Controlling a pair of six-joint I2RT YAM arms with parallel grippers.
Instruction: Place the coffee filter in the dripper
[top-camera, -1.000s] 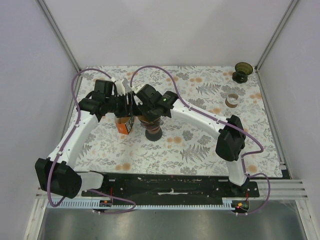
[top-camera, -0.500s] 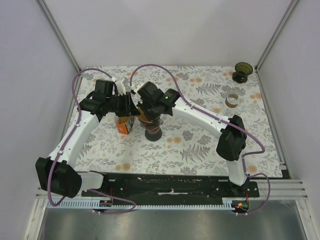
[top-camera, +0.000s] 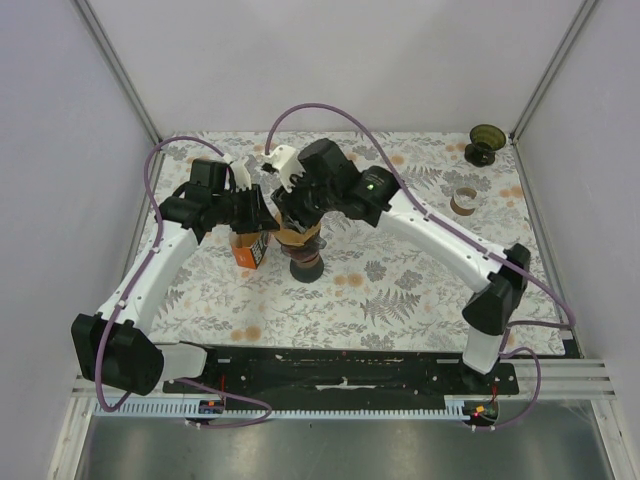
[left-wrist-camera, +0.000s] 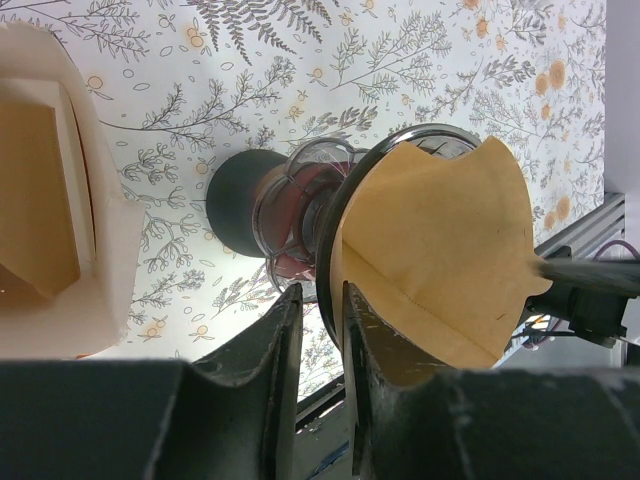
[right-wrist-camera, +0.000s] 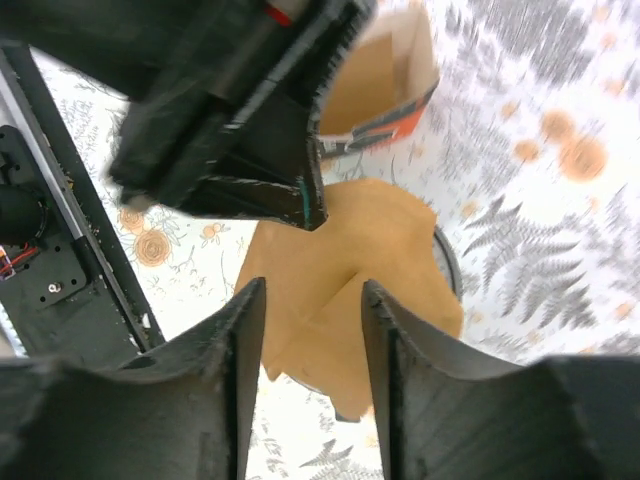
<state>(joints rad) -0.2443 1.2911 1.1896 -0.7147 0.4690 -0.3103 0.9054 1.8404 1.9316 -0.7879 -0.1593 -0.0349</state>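
Observation:
The glass dripper (top-camera: 306, 262) stands mid-table on its dark base (left-wrist-camera: 238, 202). The brown paper coffee filter (left-wrist-camera: 440, 265) sits inside the dripper's rim (left-wrist-camera: 336, 235), its upper edge sticking out. My left gripper (left-wrist-camera: 318, 320) is closed narrow across that rim, with one finger outside the glass and the other (left-wrist-camera: 372, 345) against the filter's edge. From the top it reaches in from the left (top-camera: 262, 215). My right gripper (right-wrist-camera: 313, 330) hovers open just above the filter (right-wrist-camera: 350, 265), with nothing between its fingers.
An orange box of filters (top-camera: 248, 250) stands right beside the dripper's left, under my left wrist (left-wrist-camera: 55, 200). A dark green cup (top-camera: 485, 143) and a brown ring (top-camera: 465, 202) sit at the back right. The black base rail (top-camera: 340, 365) runs along the near edge.
My right gripper has opened, let go of the filter and risen toward the back. My left jaws have narrowed onto the dripper's rim and filter edge.

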